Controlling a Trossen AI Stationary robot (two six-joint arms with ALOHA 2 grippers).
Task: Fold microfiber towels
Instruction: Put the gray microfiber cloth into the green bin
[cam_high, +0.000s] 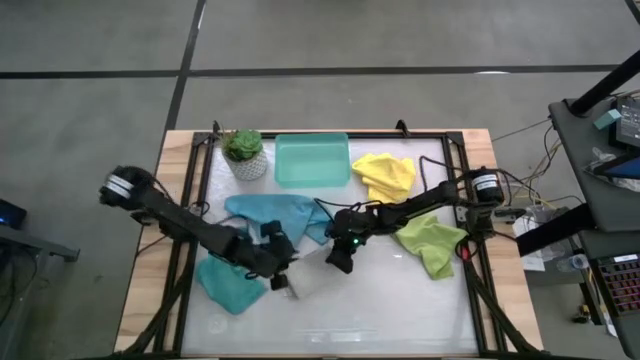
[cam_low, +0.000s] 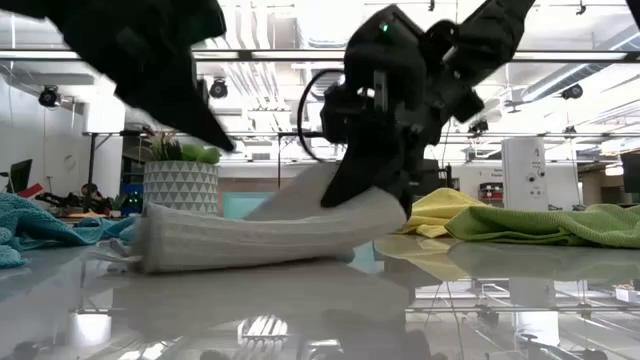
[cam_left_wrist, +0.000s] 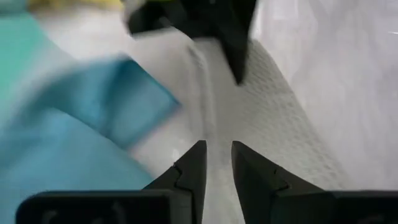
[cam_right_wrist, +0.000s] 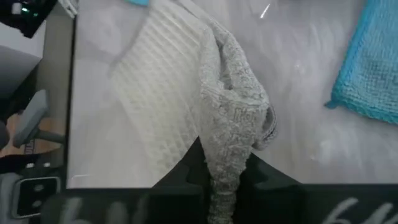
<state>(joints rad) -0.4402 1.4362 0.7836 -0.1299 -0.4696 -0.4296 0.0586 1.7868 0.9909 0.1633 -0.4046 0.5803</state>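
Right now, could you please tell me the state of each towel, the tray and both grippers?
light grey towel: lying partly folded, one edge pinched
right gripper: shut on light grey towel
left gripper: slightly open, over the grey towel
teal-blue towels: crumpled
yellow towel: crumpled
lime green towel: crumpled
teal tray: empty

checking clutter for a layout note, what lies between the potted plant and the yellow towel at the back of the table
The rigid teal rectangular tray lies between the small green potted plant and the crumpled yellow microfiber towel; the high view shows this.
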